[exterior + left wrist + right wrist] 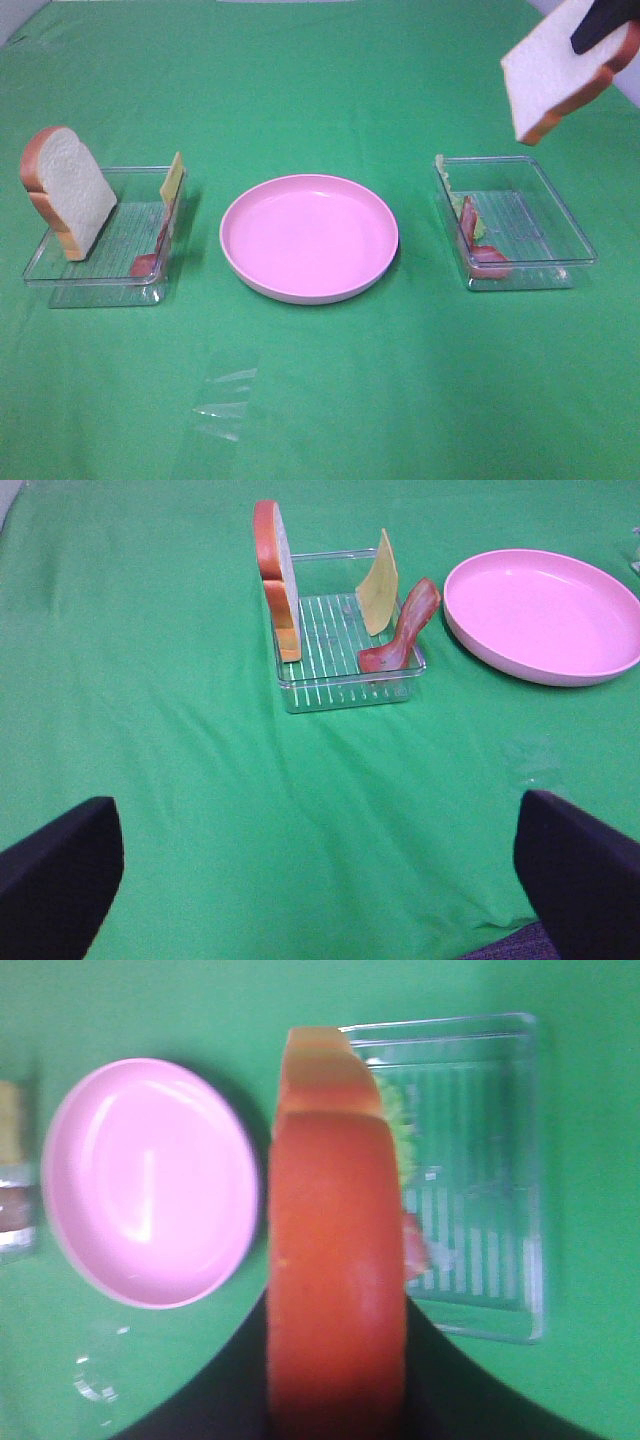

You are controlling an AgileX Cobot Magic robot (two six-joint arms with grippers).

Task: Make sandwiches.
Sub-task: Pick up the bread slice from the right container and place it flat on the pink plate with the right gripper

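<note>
My right gripper is shut on a white bread slice with orange-brown crust and holds it high above the right clear tray; its crust fills the right wrist view. That tray holds pale green lettuce and a reddish bacon strip. The left clear tray holds the other bread slice upright, a yellow cheese slice and a bacon strip. My left gripper is open, well back from the left tray, with both dark fingertips at the frame corners.
A round pink plate sits between the two trays on the green cloth; it also shows in the left wrist view and the right wrist view. A faint clear plastic scrap lies on the cloth in front of the plate.
</note>
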